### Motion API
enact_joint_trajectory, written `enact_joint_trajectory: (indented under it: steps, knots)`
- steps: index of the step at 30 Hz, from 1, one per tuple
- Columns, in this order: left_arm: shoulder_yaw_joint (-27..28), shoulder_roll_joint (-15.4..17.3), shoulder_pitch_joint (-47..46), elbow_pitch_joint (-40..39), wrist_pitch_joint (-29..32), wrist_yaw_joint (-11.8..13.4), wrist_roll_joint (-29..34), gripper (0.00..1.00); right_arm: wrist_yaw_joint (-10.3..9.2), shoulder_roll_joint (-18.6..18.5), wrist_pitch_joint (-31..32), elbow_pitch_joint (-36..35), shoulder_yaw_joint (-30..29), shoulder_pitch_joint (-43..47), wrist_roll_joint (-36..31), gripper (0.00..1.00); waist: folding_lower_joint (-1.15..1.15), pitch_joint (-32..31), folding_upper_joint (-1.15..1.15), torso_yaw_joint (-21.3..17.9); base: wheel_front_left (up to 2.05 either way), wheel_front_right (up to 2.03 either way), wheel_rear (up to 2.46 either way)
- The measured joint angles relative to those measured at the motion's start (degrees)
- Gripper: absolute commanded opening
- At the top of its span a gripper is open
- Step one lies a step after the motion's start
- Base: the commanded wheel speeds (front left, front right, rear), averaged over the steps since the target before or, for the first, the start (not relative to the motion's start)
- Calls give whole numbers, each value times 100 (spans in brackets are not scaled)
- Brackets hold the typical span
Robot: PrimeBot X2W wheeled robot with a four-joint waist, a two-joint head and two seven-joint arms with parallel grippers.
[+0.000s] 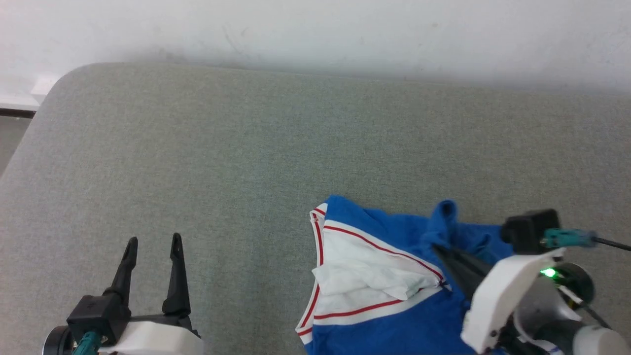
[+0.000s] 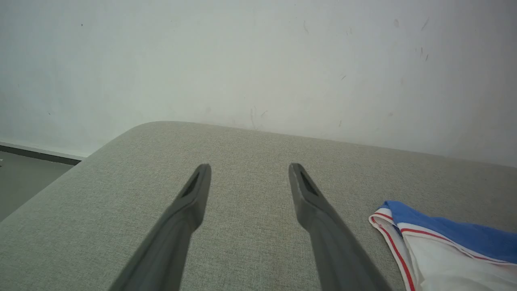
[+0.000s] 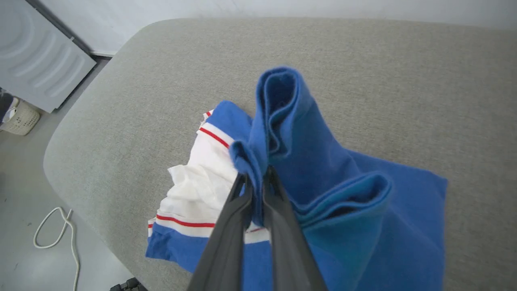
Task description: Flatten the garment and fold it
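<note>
The jersey T-shirt (image 1: 394,231) lies bunched at 5 o'clock in the head view, near the front edge of the grey bench (image 1: 246,148). The right end effector (image 3: 255,178) is clamped on a blue fold that stands up in a peak. The left end effector (image 1: 154,240) is wide open and empty over bare bench at 7 o'clock. The shirt's white, red-trimmed sleeve (image 1: 365,276) lies at its 3 o'clock, well apart, so spreading the cloth likely needs that arm to reach across.

Left gripper (image 1: 154,238) hovers, fingers spread wide — right gripper (image 1: 438,250) pinches the garment (image 1: 394,329).
</note>
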Motion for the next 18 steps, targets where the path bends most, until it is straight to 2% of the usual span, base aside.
enact_joint_trajectory:
  steps: [9, 18]
  knots:
    - [-52, -38, -66, 105, -15, -52, -31, 100, 0, 60, -105, 504, 944, -621, -38, 0, 0, 158, 0, 154, 0, 0, 0]
    - [-168, -180, -269, 303, -25, -115, -48, 100, 0, 93, -533, 1818, 1274, -1200, -385, 0, 0, 304, 0, 309, 0, 0, 0]
